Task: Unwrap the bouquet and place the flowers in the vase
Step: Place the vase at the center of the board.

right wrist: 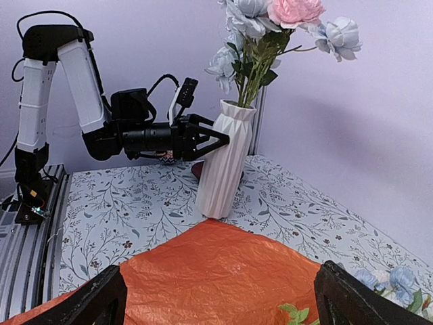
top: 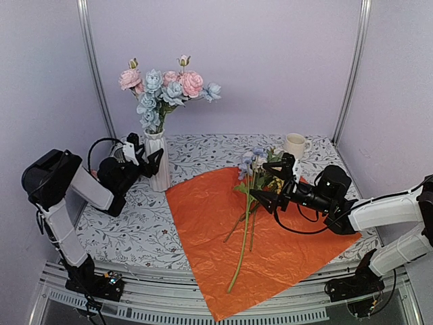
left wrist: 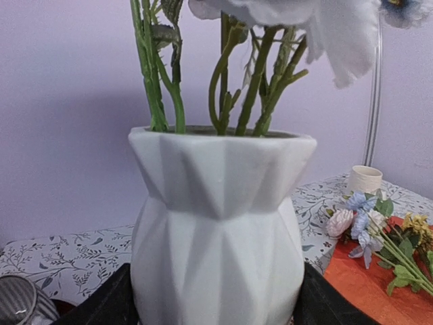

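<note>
Pale lilac walls (top: 270, 61) meet at metal posts (top: 95, 68) behind a floral-patterned table (top: 128, 223).

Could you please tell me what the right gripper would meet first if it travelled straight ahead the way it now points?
Probably the tall white ribbed ceramic vase, centred ahead of the open right gripper in its wrist view, past the flat orange paper; depth is uncertain.

Cream mug (top: 295, 145) upright at back of floral tablecloth (top: 128, 223)
</note>
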Tool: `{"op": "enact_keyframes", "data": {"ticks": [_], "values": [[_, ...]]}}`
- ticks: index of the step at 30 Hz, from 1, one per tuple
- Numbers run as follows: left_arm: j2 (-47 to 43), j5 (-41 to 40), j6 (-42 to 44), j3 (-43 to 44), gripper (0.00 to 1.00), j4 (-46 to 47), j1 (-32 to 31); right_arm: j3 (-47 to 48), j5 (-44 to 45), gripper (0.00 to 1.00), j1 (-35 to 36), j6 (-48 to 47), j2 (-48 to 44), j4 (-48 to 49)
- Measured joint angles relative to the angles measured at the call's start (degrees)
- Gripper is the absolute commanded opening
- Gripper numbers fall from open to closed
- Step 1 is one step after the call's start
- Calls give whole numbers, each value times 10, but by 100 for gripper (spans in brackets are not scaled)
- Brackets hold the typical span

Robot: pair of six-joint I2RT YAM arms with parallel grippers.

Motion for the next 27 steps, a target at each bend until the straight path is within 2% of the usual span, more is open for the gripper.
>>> {"op": "enact_keyframes", "data": {"ticks": [9,14,20,22,27], "values": [[21,1,1,-26,55,45,0,-10,0,99,-2,0,7,21],[23,0,0,-45,66,71,0,-10,0,99,-2,1,10,28],[22,-5,-1,-64,95,86,0,-10,0,99,-2,1,13,31],[22,-8,-3,-72,98,85,0,-10,0,99,-2,1,14,31],[21,-9,-10,-90,98,85,0,-10,0,99,-2,2,15,31]]}}
